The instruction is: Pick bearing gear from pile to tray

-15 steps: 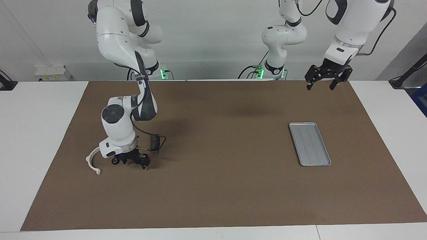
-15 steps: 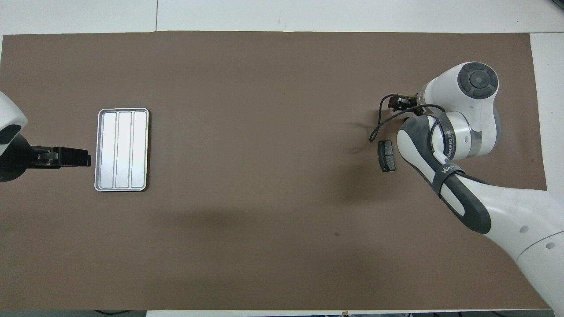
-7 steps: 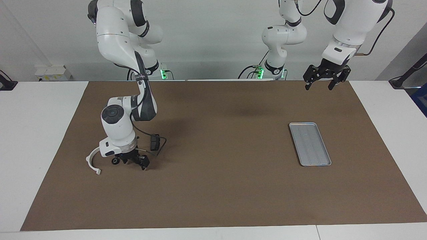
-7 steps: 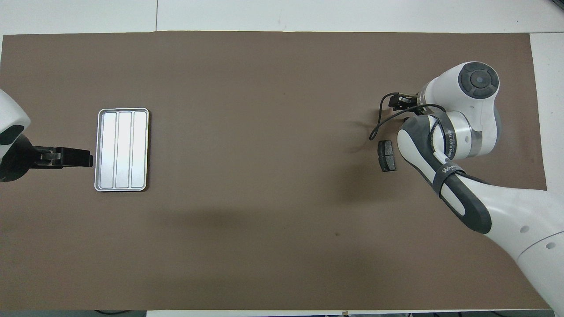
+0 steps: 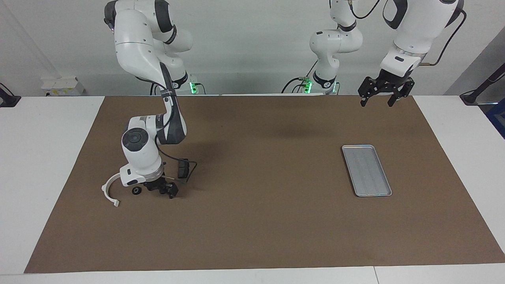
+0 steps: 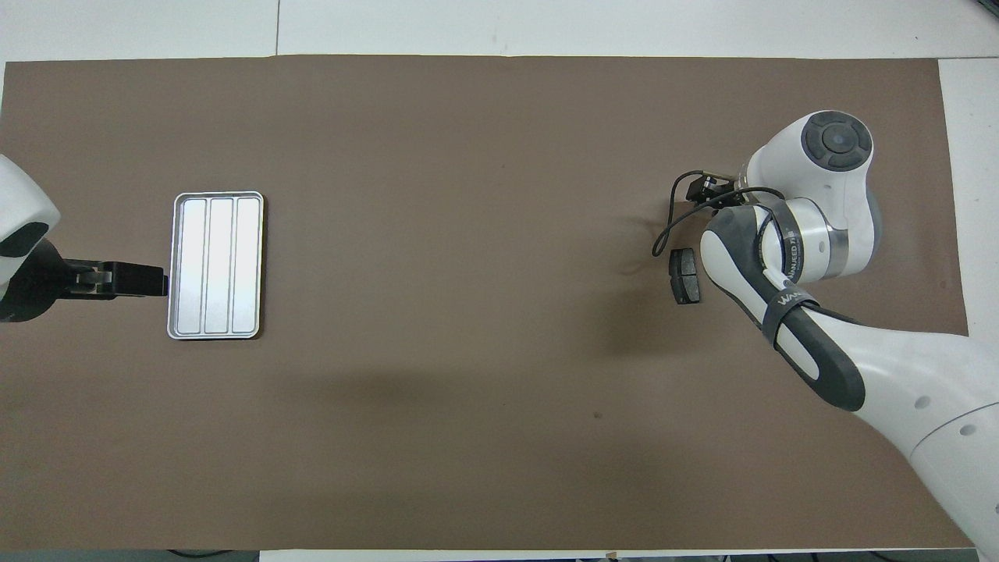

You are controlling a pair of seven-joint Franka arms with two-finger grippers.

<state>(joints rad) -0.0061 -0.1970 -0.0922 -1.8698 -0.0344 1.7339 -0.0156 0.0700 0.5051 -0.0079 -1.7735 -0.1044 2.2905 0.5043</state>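
Facing view: right gripper (image 5: 161,190) low over the pile, jaws apart, empty; a small black round piece (image 5: 136,191) lies beside the white arc bracket (image 5: 109,190). Left gripper (image 5: 381,94) waits, open, raised.
Overhead view: the tray (image 6: 178,269) empty, a brake pad (image 6: 685,275) beside the right arm; closing off-centre could nudge the round piece away

**Tray at one end, arm over the parts at the other**

The silver tray (image 6: 216,265) lies on the brown mat (image 6: 468,195) toward the left arm's end. The left gripper (image 6: 129,280) hangs high above the table. Toward the other end, the right arm (image 6: 788,257) bends over the mat, with a dark brake pad (image 6: 684,275) lying beside its wrist.
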